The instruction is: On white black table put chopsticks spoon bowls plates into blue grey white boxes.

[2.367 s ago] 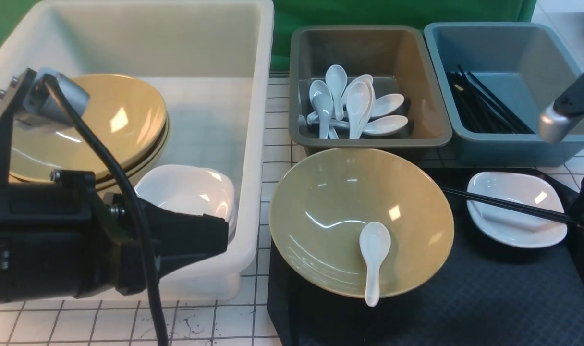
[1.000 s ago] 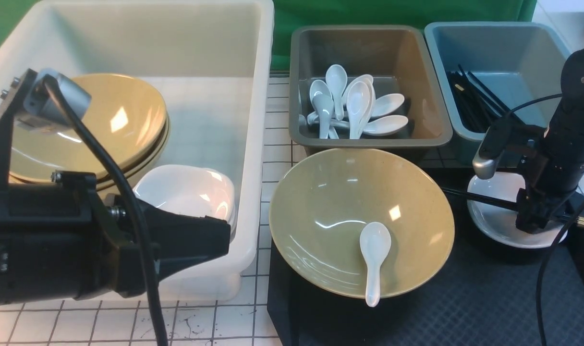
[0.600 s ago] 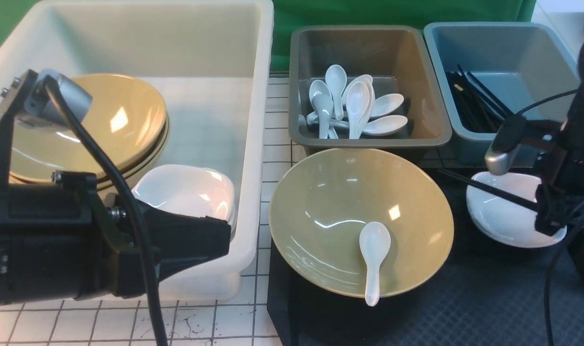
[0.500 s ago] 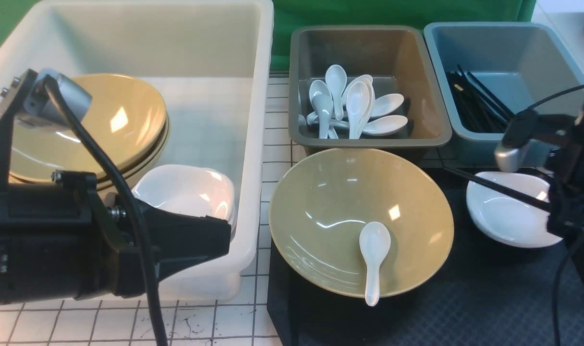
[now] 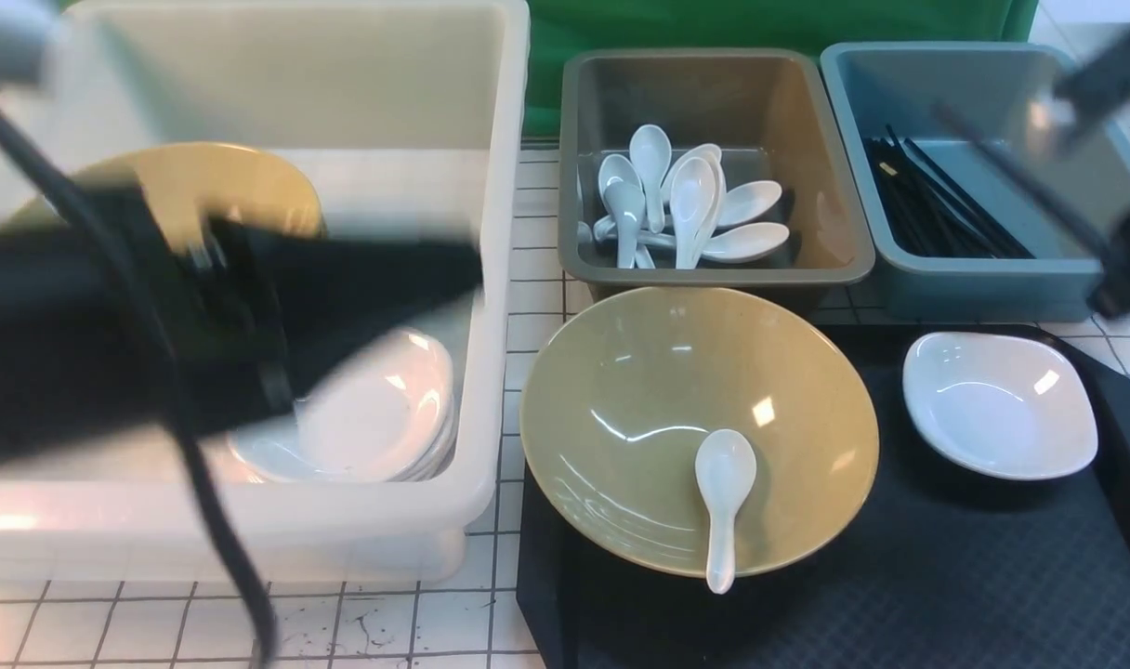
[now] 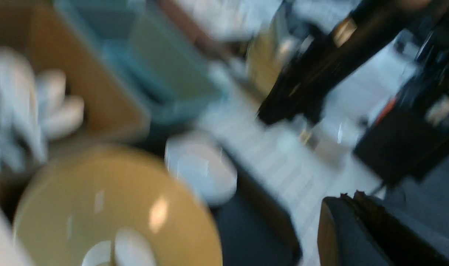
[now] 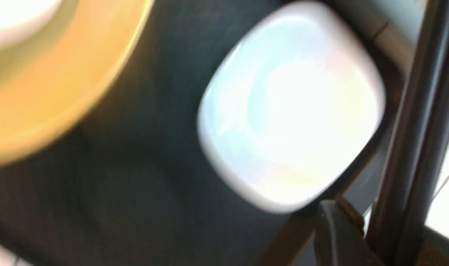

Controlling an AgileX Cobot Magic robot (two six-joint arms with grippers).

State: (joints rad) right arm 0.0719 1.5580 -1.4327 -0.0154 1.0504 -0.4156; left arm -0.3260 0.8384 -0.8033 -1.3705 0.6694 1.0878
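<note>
Relative to the blue box: your right fingers are clamped on the black chopsticks, raised at its side; a tilted stick could catch the rim and twist loose. Nearer you than the box lies the white plate, which sagging sticks could knock. To its left, the spoon rests loosely in the bowl; lifting the bowl first could spill it. Your left fingers, over the white box, are together; opened late, they could bump dishes.

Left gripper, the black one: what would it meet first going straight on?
In the front view, the black left gripper points at the right-hand rim of the translucent white plastic tub, likely first; it may pass above, height being unclear.
</note>
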